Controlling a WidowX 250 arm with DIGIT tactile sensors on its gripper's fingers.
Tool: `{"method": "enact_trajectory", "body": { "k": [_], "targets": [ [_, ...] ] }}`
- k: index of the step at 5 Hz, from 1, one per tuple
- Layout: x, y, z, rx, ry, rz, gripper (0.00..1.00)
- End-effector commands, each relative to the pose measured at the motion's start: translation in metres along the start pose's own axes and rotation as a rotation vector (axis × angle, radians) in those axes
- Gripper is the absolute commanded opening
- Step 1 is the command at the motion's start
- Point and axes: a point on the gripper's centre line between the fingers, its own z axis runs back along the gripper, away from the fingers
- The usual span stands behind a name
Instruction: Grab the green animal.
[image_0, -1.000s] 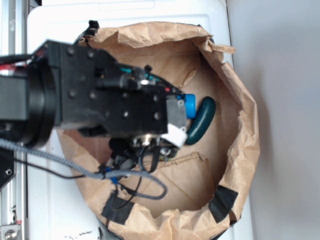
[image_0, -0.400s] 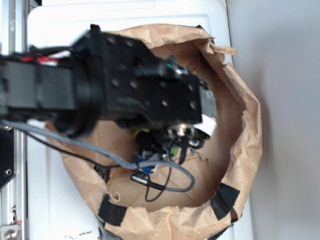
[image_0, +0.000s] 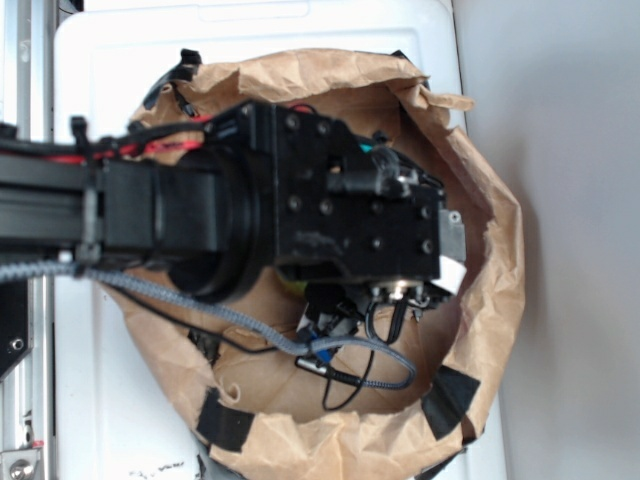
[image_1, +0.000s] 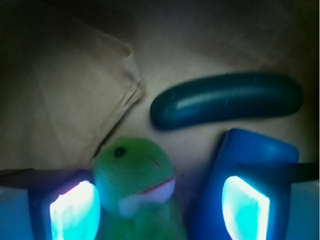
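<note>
Green animal (image_1: 136, 187) between end effector (image_1: 160, 207) fingers

No readable words, labels, brand names or numbers are showing in either view.

We see a boxy matte-black robot arm (image_0: 250, 225) crossing the left and centre of the exterior frame, its flat plates dotted with small round screws. Thin red wires (image_0: 150, 148) run along its upper edge, and a grey braided cable (image_0: 200, 315) loops beneath it. Low in the wrist frame, two gripper pads (image_1: 75, 212) glow cyan in blue holders.
</note>
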Motion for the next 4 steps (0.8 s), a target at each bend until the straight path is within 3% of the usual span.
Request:
{"method": "enact_trajectory", "body": {
  "k": [1,3,4],
  "targets": [
    [-0.013,-0.014,-0.018,0.036,-0.025,-0.068,1.00],
    [-0.017,-0.021,-0.024,0.026,-0.004,-0.112,1.00],
    [-0.020,-0.022,-0.013,-0.012,-0.002,-0.113,1.00]
  ]
}}
